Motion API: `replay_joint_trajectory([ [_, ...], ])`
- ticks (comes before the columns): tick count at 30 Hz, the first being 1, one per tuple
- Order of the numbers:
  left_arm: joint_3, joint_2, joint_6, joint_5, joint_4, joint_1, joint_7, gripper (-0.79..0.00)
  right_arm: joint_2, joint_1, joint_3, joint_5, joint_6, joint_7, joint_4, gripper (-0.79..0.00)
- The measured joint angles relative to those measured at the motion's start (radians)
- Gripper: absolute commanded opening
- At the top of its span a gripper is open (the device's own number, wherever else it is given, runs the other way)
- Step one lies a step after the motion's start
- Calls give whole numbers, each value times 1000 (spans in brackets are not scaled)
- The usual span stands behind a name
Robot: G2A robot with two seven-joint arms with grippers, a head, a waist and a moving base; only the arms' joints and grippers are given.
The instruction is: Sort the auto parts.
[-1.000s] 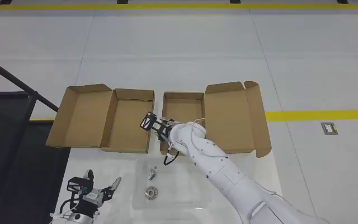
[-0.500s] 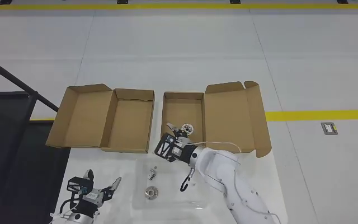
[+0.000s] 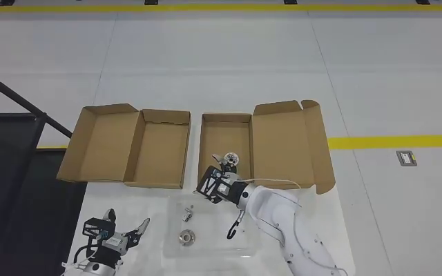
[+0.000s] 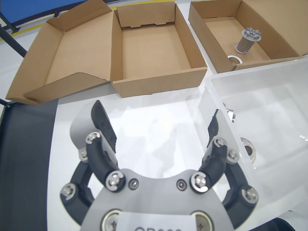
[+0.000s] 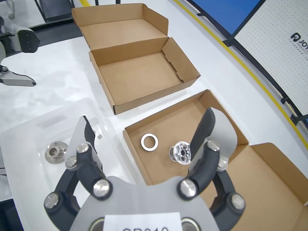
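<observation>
A: Nearest first: left claw (image 4: 157, 111), spread wide, gripping nothing, high over the table (image 4: 168, 97) just beside the bin (image 4: 264, 78).

B: And inside the bin?

A: Two parts not yet sorted: a flange (image 5: 55, 152) lying flat, and a small fitting (image 3: 186, 215) nearer to the far wall.

B: Then the right claw?

A: Right claw (image 5: 146, 117) also wide open and empty, hanging above the near wall of the right box (image 5: 133, 159), one finger on the bin side, the other on the box side.

B: Further away?

A: In the right box, a ring (image 5: 149, 141) lying flat and a hub (image 4: 247, 40) standing upright, just beside each other. Next to it the left box (image 5: 137, 78), with its lid folded back.

B: Possible trouble from here?

A: Several points, as a judgement only. Going down for the flange, easy to hit the bin wall, being clear and hard to see. Flange low and smooth, so likely to slip from a shallow grip. Fitting small and close to the wall, little room for two fingers. Hub tall on a narrow base, so easy to knock over by a part dropped near it. Also, wrong box by mistake, mixing the kinds.
</observation>
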Motion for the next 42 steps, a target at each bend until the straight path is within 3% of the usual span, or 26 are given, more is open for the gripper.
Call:
replay_joint_trajectory([
  [4,-2,4,-55,34,-6,-12,16,0,7,7,5,-30,-28,-80,3,0],
  [7,-15,13,-136,94,-26,-30,-1,0,26,-45,44,-66,-77,-151,-66,0],
  [16,-53,44,-469,201,-75,-138,-71,0,101,-328,270,-176,-243,-423,-340,0],
  [22,28,56,-609,305,-134,-222,-178,0,142,-452,344,-321,-367,-522,-450,0],
  [27,111,53,-568,376,-152,-273,-286,0,147,-465,349,-347,-369,-511,-459,0],
  [37,115,53,-569,382,-152,-271,-287,0,146,-464,349,-346,-369,-512,-459,0],
  [42,164,54,-557,462,-161,-268,-363,0,146,-464,349,-346,-369,-512,-459,0],
])
